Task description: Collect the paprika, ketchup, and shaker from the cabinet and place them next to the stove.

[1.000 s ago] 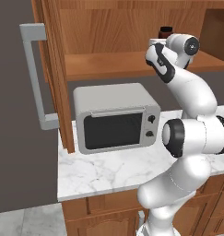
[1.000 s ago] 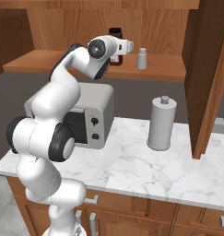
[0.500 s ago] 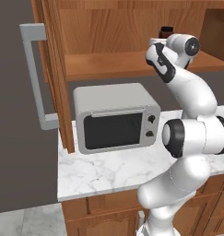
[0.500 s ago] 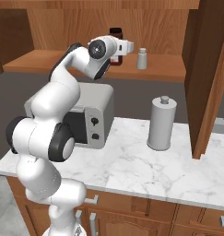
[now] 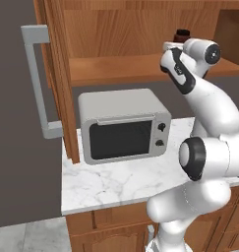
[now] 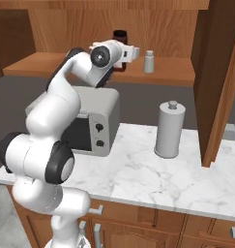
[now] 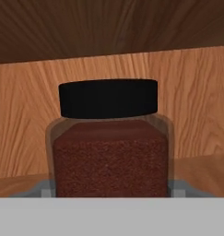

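Note:
The paprika point(image 7: 111, 156), a dark brown-red jar with a black cap, stands on the cabinet shelf point(image 6: 51, 65) and looms close in the hand view. Its cap point(image 6: 120, 35) shows just above my hand, and again as the paprika point(image 5: 181, 35) behind the wrist. My gripper point(image 6: 132, 51) reaches into the cabinet and holds the paprika, one fingertip low at each side of the jar. The tiny pale shaker point(image 6: 148, 61) stands on the same shelf, just right of the gripper. The ketchup and the stove are out of view.
The cabinet door point(image 5: 57, 74) with its grey bar handle point(image 5: 37, 83) stands open at the left, the other door point(image 6: 220, 82) at the right. Below the shelf are a grey microwave point(image 5: 123, 125) and a tall grey knob-topped cylinder point(image 6: 169, 128) on the marble counter point(image 6: 153, 179).
The hand has drawn back slightly with the paprika; nothing else has moved.

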Tool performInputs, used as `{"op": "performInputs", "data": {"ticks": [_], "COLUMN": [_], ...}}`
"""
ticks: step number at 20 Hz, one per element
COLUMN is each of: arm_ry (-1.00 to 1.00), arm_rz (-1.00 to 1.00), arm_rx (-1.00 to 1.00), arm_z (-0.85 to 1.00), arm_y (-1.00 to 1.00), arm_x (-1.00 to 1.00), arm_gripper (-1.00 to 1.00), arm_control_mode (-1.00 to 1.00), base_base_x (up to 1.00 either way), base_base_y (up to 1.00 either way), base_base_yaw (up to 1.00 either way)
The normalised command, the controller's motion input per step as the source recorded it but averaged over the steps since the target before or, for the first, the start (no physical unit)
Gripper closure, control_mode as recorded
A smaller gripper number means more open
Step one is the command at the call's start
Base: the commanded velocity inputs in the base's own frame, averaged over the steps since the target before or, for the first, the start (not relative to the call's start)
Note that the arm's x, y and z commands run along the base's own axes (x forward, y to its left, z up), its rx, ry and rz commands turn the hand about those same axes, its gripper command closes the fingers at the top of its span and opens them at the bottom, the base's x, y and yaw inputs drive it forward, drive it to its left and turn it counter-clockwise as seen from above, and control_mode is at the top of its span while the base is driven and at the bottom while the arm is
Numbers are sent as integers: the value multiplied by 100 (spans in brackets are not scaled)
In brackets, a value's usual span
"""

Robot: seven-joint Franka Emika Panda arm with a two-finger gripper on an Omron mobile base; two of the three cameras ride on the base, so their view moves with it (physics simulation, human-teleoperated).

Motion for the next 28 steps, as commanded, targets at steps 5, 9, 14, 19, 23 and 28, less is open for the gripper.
{"op": "performInputs", "data": {"ticks": [5,9,14,19,23,28], "arm_ry": [-7,-9,-2,0,0,0], "arm_rz": [4,6,4,5,6,6], "arm_rx": [2,4,1,0,0,0], "arm_z": [0,0,0,0,-8,-19], "arm_y": [0,0,0,0,3,8], "arm_x": [-88,-99,-100,-100,-100,-99], "arm_gripper": [100,100,100,100,100,100], "arm_control_mode": [-100,-100,-100,-100,-100,-100], "base_base_x": [0,0,0,0,0,0], "base_base_y": [0,0,0,0,0,0], "base_base_yaw": [0,0,0,0,0,0]}}
